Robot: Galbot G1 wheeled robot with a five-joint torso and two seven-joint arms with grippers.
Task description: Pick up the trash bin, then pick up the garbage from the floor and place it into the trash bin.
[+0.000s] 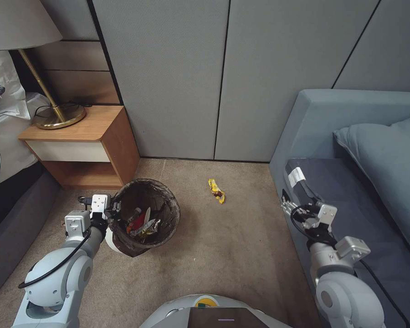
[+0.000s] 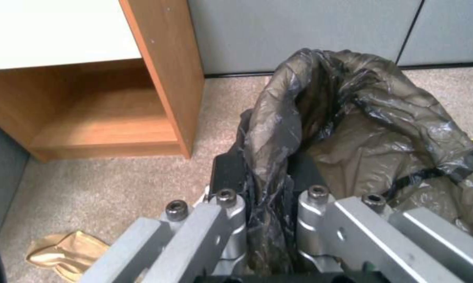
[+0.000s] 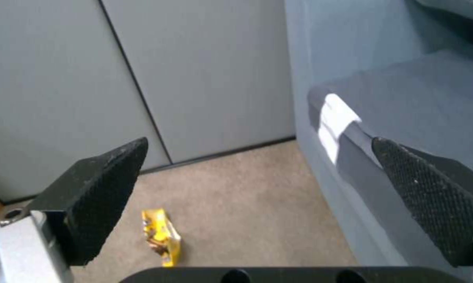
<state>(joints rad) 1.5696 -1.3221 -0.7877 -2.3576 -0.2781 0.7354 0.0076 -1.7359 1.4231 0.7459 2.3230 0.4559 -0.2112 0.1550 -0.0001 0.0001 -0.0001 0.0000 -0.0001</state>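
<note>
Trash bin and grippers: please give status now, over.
Left gripper shut on trash bin rim, litter inside. Right gripper open, empty, over sofa edge. Yellow wrapper on floor, nothing blocking it.

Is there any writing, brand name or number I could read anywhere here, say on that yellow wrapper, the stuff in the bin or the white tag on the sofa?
None can be read.
Yellow wrapper on the floor: dark print, too small and blurred to read.
Packets in the trash bin: too small to read.
White tag on the sofa edge: faint print, too small to read.
Robot's base, display: one pale dash, no letters.
</note>
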